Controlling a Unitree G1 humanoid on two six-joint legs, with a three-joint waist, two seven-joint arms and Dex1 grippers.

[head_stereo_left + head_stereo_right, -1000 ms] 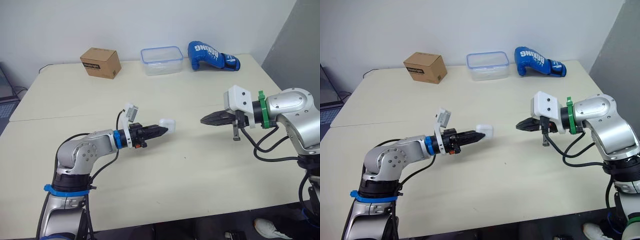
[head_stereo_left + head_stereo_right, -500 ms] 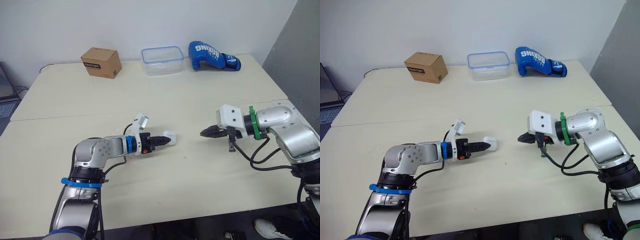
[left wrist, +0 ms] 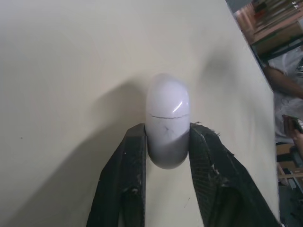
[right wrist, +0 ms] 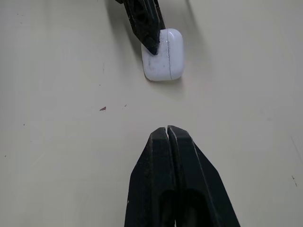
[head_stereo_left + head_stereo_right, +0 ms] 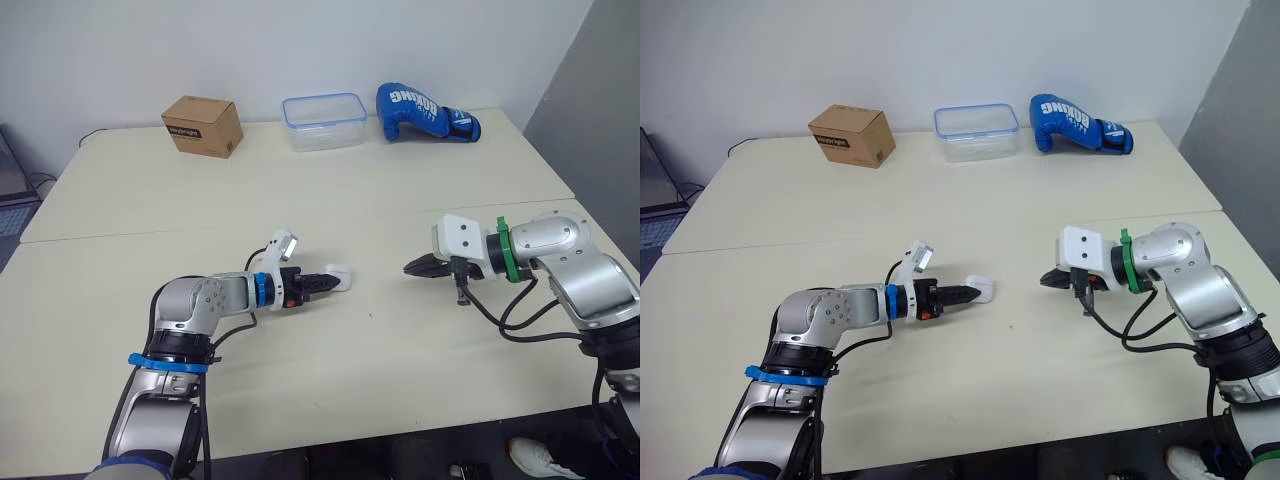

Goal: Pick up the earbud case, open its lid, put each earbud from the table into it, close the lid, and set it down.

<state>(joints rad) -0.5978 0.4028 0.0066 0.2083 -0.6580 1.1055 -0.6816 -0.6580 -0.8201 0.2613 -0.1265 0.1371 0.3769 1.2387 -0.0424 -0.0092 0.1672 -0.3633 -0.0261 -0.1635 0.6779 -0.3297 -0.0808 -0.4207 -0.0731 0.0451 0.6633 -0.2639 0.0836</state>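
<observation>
Left wrist view: my left gripper (image 3: 168,128) pinches the earbud case (image 3: 166,113) by its base, low at the middle of the table (image 5: 420,190) — lid end pointing to the back of the table. The right gripper's jaws are pressed together, empty, near on the right.

The lower end of the rounded white plastic earbud case (image 3: 167,113) was covered on both sides by the black fingers (image 3: 127,165) of the left pincer (image 3: 168,133). A person (image 3: 284,90) beyond the pale table (image 3: 57,71) was blurred and cut off by the edge. The label on the brown cardboard box (image 5: 202,125) was too small to be read.
</observation>
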